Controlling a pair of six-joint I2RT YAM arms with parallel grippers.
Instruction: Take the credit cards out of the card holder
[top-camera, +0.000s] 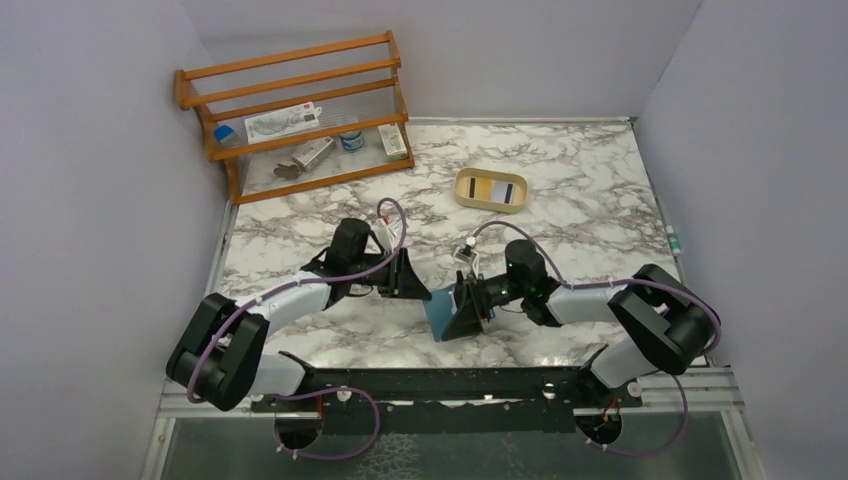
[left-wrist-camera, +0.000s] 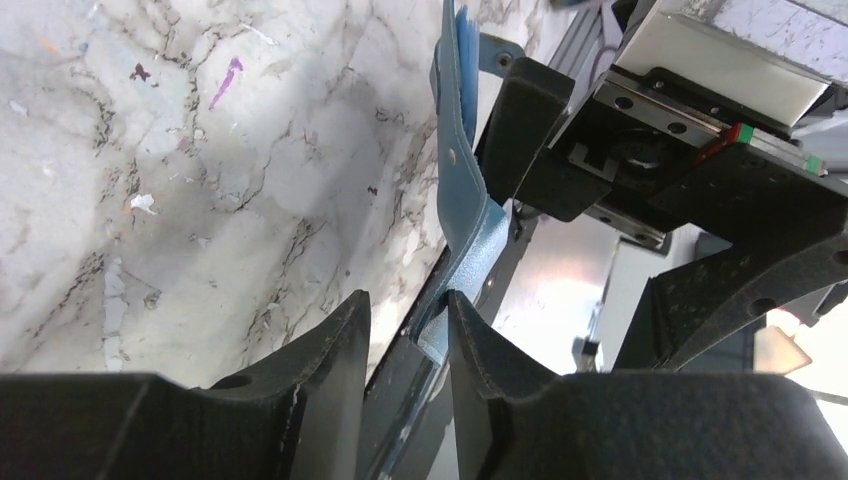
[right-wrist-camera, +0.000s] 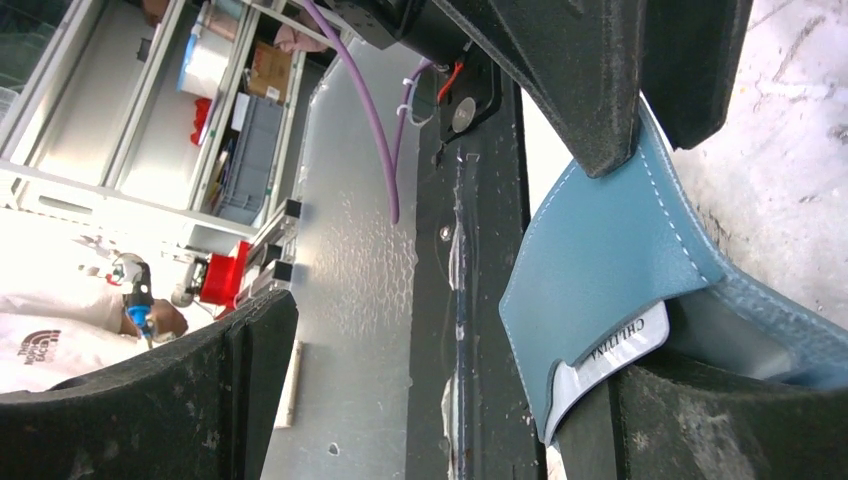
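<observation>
Card holder (right-wrist-camera: 610, 240): teal, on edge between the two grippers. One flap runs into the gap of the left fingers and the pocket side lies against one right finger.
Credit card (right-wrist-camera: 612, 352): a pale, lettered edge peeps from the pocket mouth, just beside that right finger. Two other cards lie in the yellow tray.
Left gripper (left-wrist-camera: 408, 320): narrowly parted around the holder's edge. The leather touches one finger and a gap shows at the other, so there is no pinch.
Right gripper (top-camera: 466, 308): wide, with one finger touching the holder and the other well apart.
Step in hand: likely a regrasp before the card is drawn out.
Doing it well: the left fingers should close on leather only, clear of the pocket mouth. The right fingers should then close on the exposed card edge alone and pull along the pocket's line.
Risk: with neither gripper clamping it, the holder may tip. Pinching the flap together with the card would drag both.
</observation>
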